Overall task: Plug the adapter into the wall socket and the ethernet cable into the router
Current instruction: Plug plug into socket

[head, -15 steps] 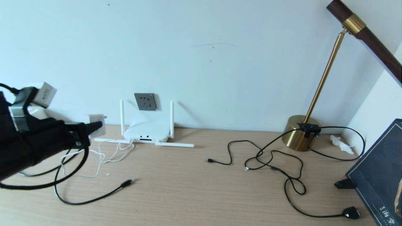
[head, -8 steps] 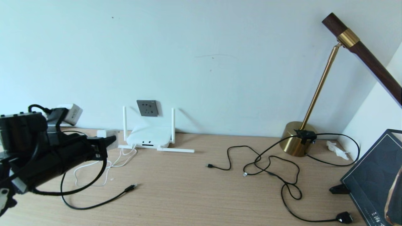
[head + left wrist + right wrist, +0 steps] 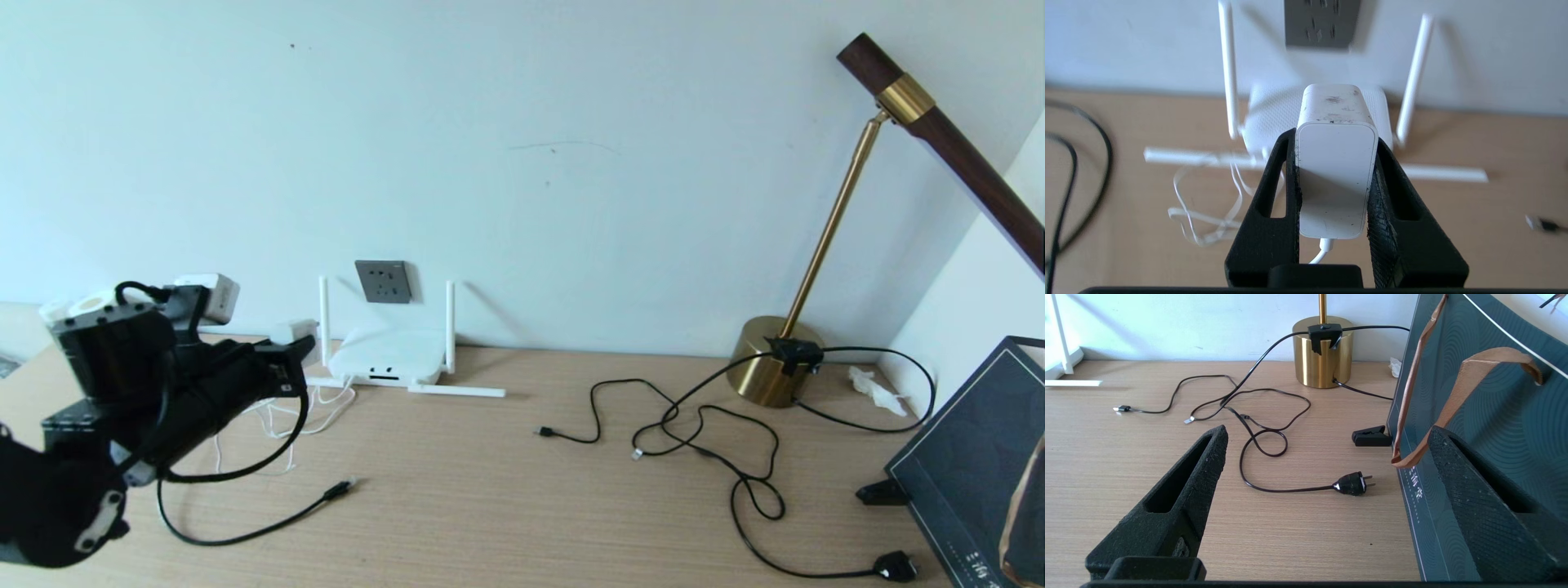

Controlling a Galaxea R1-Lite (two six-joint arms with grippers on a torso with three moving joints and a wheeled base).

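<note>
My left gripper (image 3: 304,343) is shut on the white adapter (image 3: 294,329), holding it by its two sides above the table, just left of the router (image 3: 385,355). In the left wrist view the adapter (image 3: 1336,163) sits between the black fingers (image 3: 1274,196), and its thin white cord (image 3: 1208,212) trails down to the table. The dark grey wall socket (image 3: 383,281) is on the wall above the router, ahead of the adapter and higher (image 3: 1322,24). The black ethernet cable (image 3: 245,523) lies looped on the table with its plug (image 3: 341,489) loose. My right gripper (image 3: 1329,433) is open over the table.
Thin black cords (image 3: 702,425) sprawl across the right half of the table, ending in a two-pin plug (image 3: 1351,484). A brass lamp base (image 3: 771,371) stands at the back right. A dark bag (image 3: 971,465) with tan handles leans at the right, a black clip (image 3: 1372,437) beside it.
The camera has shifted, so the whole scene sits differently. My left gripper has carried the adapter to the right, closer to the router and socket. The right gripper has stayed still.
</note>
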